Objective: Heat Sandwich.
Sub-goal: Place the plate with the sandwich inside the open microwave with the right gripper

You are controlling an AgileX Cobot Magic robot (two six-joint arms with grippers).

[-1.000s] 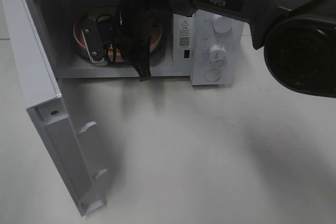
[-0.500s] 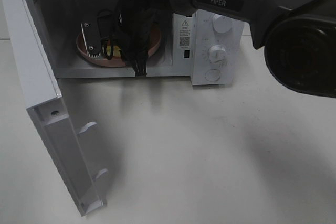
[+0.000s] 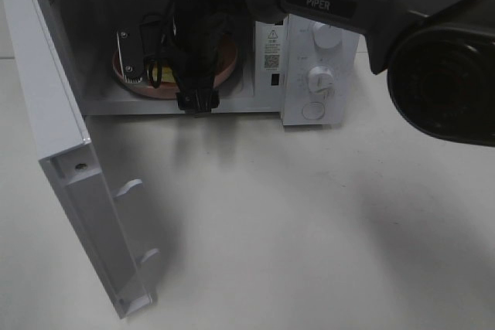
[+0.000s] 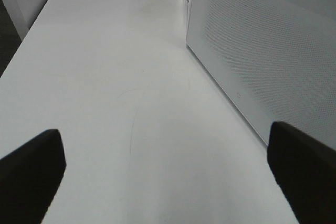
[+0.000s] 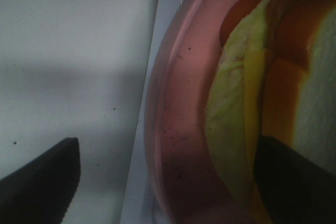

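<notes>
The sandwich, cream bread with orange-brown crust and a yellow-green layer, lies on a round pink plate inside the open white microwave. In the high view only a yellow sliver of the sandwich shows on the plate, behind my right arm. My right gripper reaches into the cavity. In its wrist view the right gripper is open, with the plate's rim between the jaws: one fingertip is outside the plate and one is over the sandwich. My left gripper is open and empty over the table.
The microwave door is swung wide open toward the front left. Two knobs and a button sit on the right panel. The left wrist view shows a perforated white wall beside the left gripper. The right arm's dark link fills the upper right.
The plate has gone from raised and tilted to lying flat on the microwave floor. My right gripper has turned and shifted slightly left and deeper in the cavity.
</notes>
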